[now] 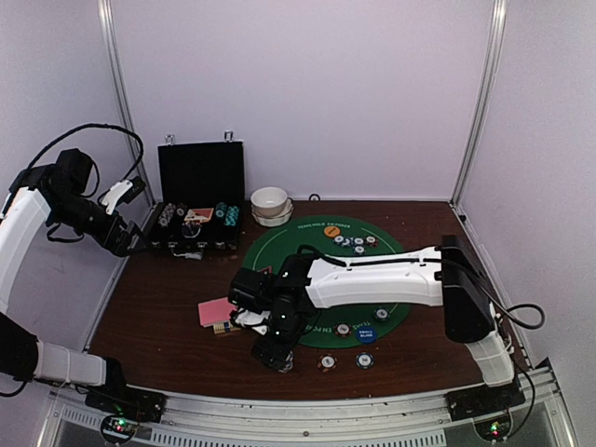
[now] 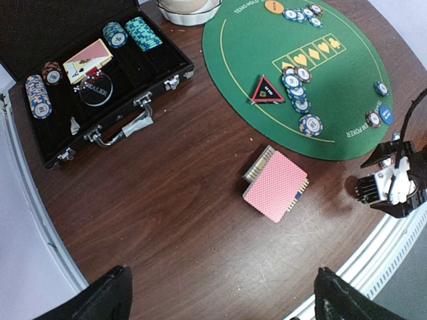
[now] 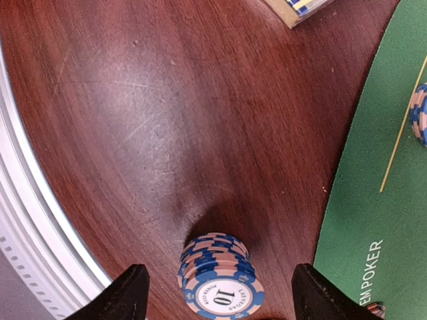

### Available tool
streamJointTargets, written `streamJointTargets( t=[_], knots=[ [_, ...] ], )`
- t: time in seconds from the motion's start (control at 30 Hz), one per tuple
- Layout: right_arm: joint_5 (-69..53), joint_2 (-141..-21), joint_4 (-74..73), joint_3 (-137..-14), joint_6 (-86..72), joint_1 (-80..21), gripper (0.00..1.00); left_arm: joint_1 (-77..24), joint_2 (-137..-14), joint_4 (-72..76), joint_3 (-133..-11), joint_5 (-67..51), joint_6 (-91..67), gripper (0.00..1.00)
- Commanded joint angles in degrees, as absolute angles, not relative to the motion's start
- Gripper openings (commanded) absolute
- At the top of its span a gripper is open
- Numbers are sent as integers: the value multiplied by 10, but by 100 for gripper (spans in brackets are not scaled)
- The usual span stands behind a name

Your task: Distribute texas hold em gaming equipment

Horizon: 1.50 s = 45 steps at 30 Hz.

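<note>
Left fingers (image 1: 133, 244): released and spread wide, with nothing between them. I hold them high over the far left of the surface (image 2: 167, 200), just beside the black case (image 2: 153, 73).

Right fingers (image 1: 276, 354): released, one on each side of a chip stack (image 3: 217, 267), with a bare gap on both sides (I am touching nothing). They are low at the near edge of the surface, just off the green mat (image 3: 373, 200).

Chip stack: pink and blue striped, marked 10 on top, upright on the wood near the metal rim.

Other chips: two small piles (image 1: 326, 361) stand on the wood in front of the mat, and a cluster (image 2: 295, 90) lies on the mat beside the printed suit symbols. More chips (image 2: 38, 97) fill the slots of the case.

Deck of pink-backed cards (image 2: 275, 183): lies face down on a small wooden box, left of the mat and well apart from the case. The pile is slightly askew.

Red triangle marker (image 2: 268, 91): on the mat, touching the chip cluster.

Orange disc (image 2: 274, 6): at the far edge of the mat, next to a few chips.

Blue disc (image 2: 386, 115): at the near edge of the mat, beside a lone chip.

Black case: lid open at the far left, with a few cards (image 2: 88, 60) lying in it.

White bowls (image 1: 271, 205): stacked between the case and the mat.
</note>
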<state>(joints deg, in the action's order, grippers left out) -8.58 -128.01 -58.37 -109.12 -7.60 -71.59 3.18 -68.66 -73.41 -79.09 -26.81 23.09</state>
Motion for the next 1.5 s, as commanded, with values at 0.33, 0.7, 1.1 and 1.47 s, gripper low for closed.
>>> streamJointTargets(
  t=[0.33,0.7,1.1,1.47],
  knots=[
    [-86,-1290,-569,-1068,-75,-715,64,36,-683,-732,-800,-273,235,98],
    [-81,-1285,-571,-1067,-76,-715,42,36,-684,-732,-801,-273,234,98],
    [-56,-1271,-605,-1102,-81,-714,11,36,-683,-733,-802,-273,233,98],
    [-17,-1240,-648,-1149,-90,-658,4,36,-684,-735,-805,-270,235,98]
  ],
)
